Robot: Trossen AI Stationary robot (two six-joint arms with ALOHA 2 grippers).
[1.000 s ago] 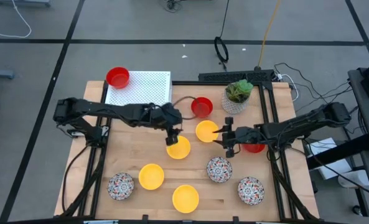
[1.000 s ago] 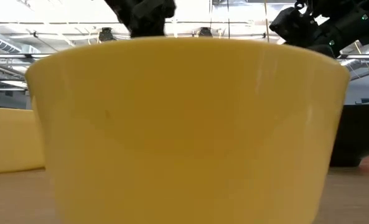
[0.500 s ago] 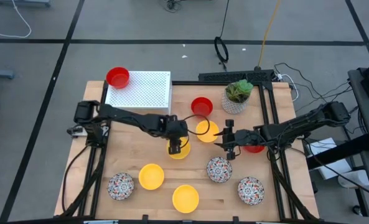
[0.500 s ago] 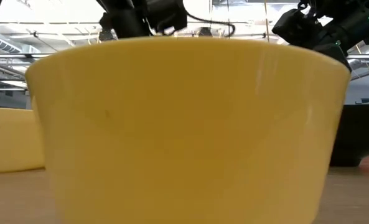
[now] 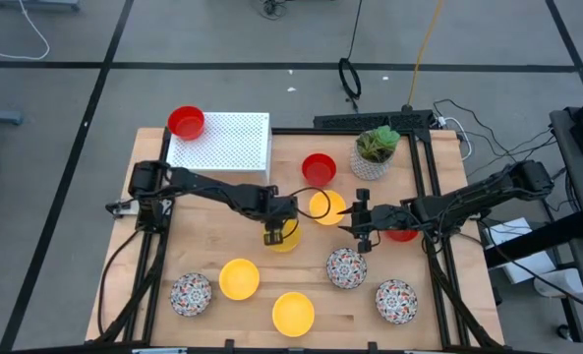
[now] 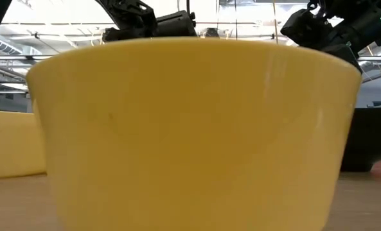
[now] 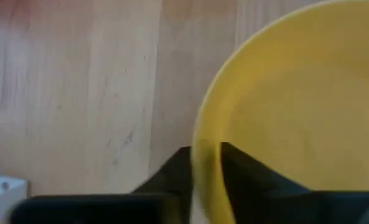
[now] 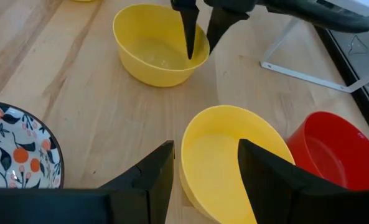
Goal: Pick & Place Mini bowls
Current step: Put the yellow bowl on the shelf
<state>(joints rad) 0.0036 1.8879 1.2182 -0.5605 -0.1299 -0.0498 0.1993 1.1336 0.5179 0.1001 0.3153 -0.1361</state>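
Note:
My left gripper is open over a yellow mini bowl at the table's middle. One finger stands inside the bowl's rim and one outside; the right wrist view shows a gap between the left gripper's fingers. My right gripper is open at a second yellow bowl, one finger outside its wall and one over its hollow. A red bowl sits partly under the right arm. Both yellow bowls rest on their bases on the table.
Another red bowl and a potted plant stand at the back. A red bowl stands on the white perforated rack. Two yellow bowls and three speckled bowls sit near the front.
My left gripper has moved toward the table's near edge and come down, from over the yellow bowl's far rim to astride its rim. The left arm reaches about as far over the table as before. The bowl has stayed in place.

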